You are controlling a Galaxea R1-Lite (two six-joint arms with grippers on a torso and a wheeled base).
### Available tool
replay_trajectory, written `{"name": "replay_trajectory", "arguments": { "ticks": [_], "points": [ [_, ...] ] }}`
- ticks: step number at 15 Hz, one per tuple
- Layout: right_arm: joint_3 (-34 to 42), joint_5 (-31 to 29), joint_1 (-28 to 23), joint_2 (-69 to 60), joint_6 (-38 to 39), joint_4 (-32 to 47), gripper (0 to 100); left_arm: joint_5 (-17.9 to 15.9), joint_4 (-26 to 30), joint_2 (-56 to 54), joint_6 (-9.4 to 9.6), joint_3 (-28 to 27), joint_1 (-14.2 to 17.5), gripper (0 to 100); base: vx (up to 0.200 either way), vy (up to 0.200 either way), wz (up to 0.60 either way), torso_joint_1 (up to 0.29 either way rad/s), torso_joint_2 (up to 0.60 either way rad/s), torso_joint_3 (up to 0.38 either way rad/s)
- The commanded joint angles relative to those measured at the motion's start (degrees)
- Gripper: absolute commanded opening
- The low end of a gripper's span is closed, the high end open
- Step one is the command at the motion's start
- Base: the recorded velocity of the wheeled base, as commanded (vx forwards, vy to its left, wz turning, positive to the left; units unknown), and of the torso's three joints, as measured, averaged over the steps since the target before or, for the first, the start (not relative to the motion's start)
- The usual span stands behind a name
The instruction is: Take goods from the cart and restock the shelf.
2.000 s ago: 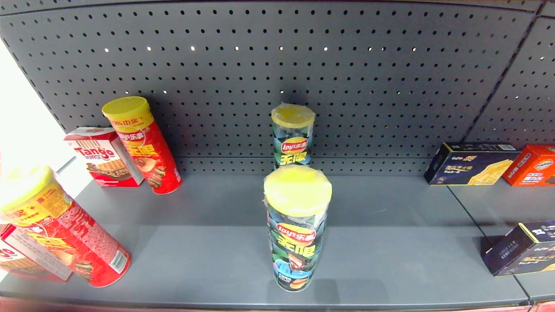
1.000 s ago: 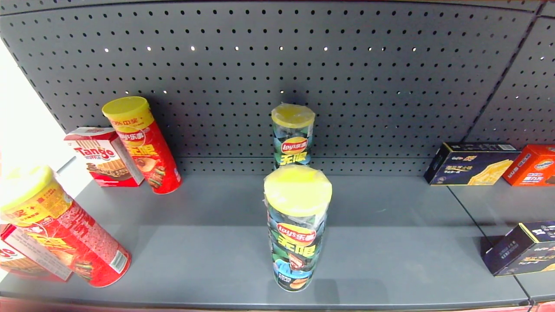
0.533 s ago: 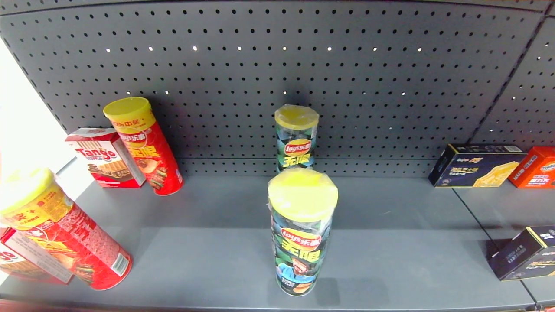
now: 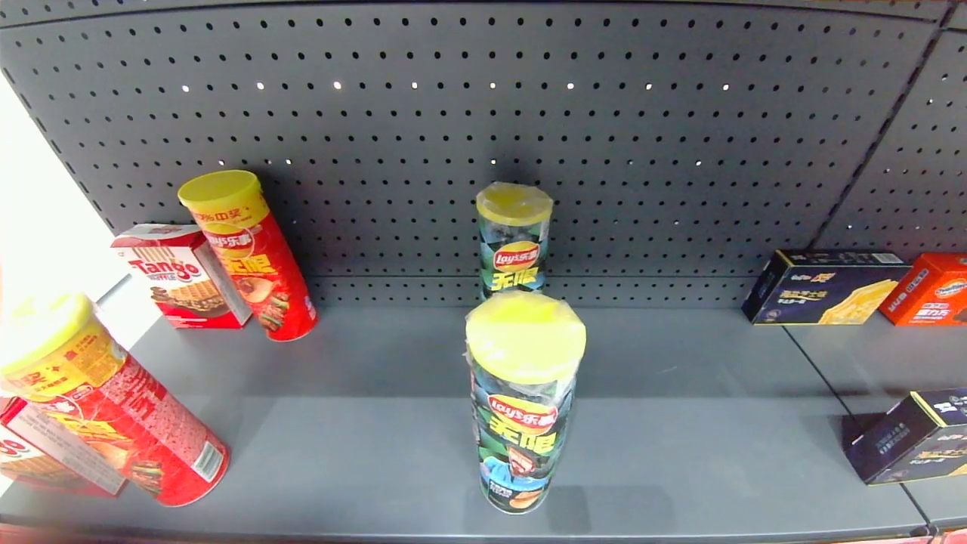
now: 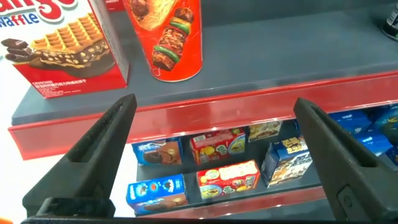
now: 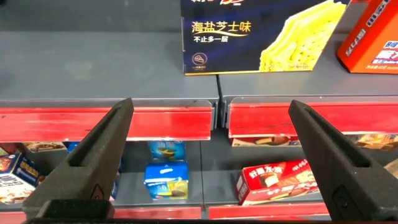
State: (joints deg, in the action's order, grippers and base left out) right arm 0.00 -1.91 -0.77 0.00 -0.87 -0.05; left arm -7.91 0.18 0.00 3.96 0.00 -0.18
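Two dark green chip cans with yellow lids stand mid-shelf, one at the front (image 4: 521,408) and one against the pegboard (image 4: 512,242). The grey shelf (image 4: 363,423) carries them. My left gripper (image 5: 214,102) is open and holds nothing, in front of the shelf's red edge (image 5: 186,118), below a wafer box (image 5: 62,43) and a red chip can (image 5: 171,34). My right gripper (image 6: 211,104) is open with nothing in it too, before the red edge (image 6: 168,121), below a dark blue biscuit box (image 6: 261,34) and an orange box (image 6: 373,37).
Left on the shelf stand a red can (image 4: 253,257), a wafer box (image 4: 177,273) and a nearer red can (image 4: 113,400). On the right are a dark box (image 4: 823,287), an orange box (image 4: 925,289) and another dark box (image 4: 906,434). Lower shelves hold several small boxes (image 5: 224,177).
The head camera has shifted slightly, so the whole picture has moved a little. Nothing on the shelf has changed place.
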Motion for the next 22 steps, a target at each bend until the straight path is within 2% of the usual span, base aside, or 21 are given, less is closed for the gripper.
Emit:
{"name": "replay_trajectory", "arguments": {
  "ticks": [1, 6, 8, 12, 14, 22],
  "points": [
    [0.00, -0.02, -0.02, 0.18, -0.01, -0.04, 100, 0.00, -0.01, 0.00, -0.18, 0.00, 0.01, 100, 0.000, 0.000, 0.00, 0.000, 0.00, 0.000],
    [0.00, -0.02, -0.02, 0.09, -0.01, -0.04, 100, 0.09, -0.01, 0.00, -0.27, 0.00, 0.01, 100, 0.000, 0.000, 0.00, 0.000, 0.00, 0.000],
    [0.00, -0.02, -0.02, 0.09, -0.01, -0.04, 100, 0.27, -0.01, 0.00, -0.53, 0.00, 0.01, 100, -0.200, 0.000, 0.00, 0.005, 0.00, 0.005],
    [0.00, -0.02, -0.02, 0.09, -0.01, -0.04, 100, 0.18, -0.01, 0.00, -0.36, 0.00, 0.01, 100, 0.000, 0.000, 0.00, 0.000, 0.00, 0.000],
    [0.00, -0.02, -0.02, 0.09, -0.01, -0.04, 100, 0.18, -0.01, 0.00, -0.45, 0.00, 0.01, 100, -0.200, 0.000, 0.00, 0.015, 0.01, 0.000],
    [0.00, 0.16, -0.02, 0.18, -0.10, -0.04, 100, 0.18, -0.01, 0.00, -0.27, 0.00, 0.01, 100, 0.000, 0.000, 0.00, 0.000, 0.00, 0.000]
  ]
}}
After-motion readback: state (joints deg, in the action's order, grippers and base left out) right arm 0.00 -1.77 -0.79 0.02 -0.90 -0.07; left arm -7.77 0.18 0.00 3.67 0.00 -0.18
